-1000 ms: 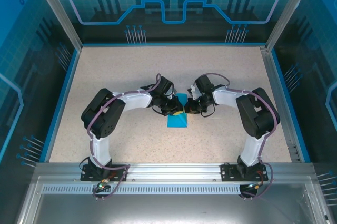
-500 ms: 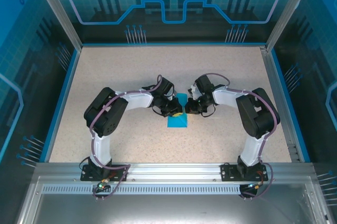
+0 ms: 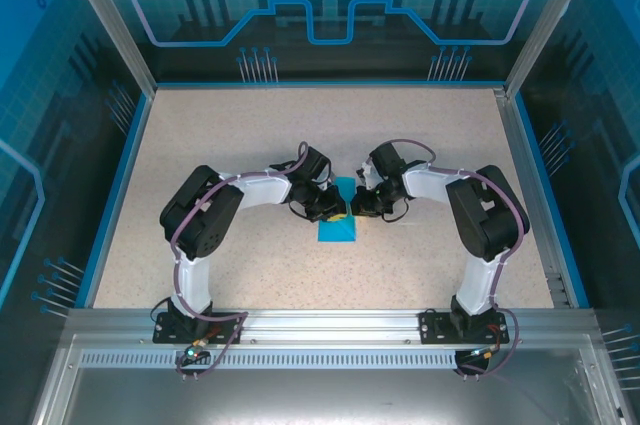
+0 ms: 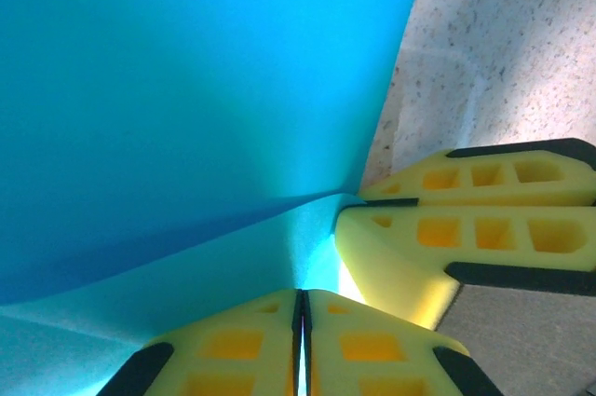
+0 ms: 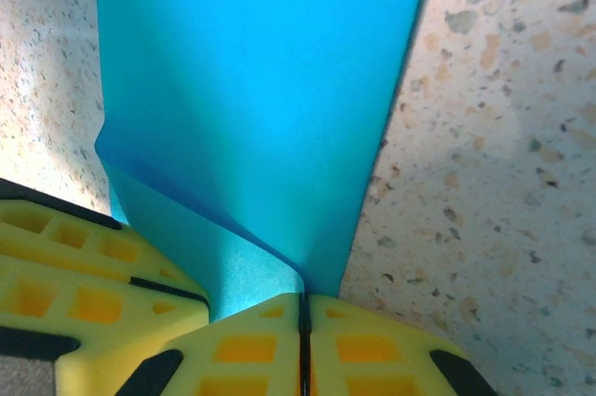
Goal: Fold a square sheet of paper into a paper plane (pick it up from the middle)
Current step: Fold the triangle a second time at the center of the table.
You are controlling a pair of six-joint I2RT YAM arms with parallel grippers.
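On the speckled bench [image 3: 210, 145], the left arm reaches inward towards the middle. Its left end effector [image 3: 337, 210] is low over the middle of the square sheet of paper [image 3: 337, 232]. In the left wrist view its yellow pads [image 4: 237, 348] are almost together. A pale flap of the cyan sheet runs down into the seam between them, so it seems to be closing on the paper, though the pinch point itself is hard to make out. The sheet lies in the centre of the bench between the two arms. It is partly folded, with one layer lifted off the surface and a crease running towards the end effectors. Its near part lies flat on the bench. Just to the right, almost touching the left one, the right end effector [image 3: 361, 208] is closed. In the right wrist view its pads [image 5: 372, 349] meet on the folded edge of the sheet, where two layers converge into the seam.
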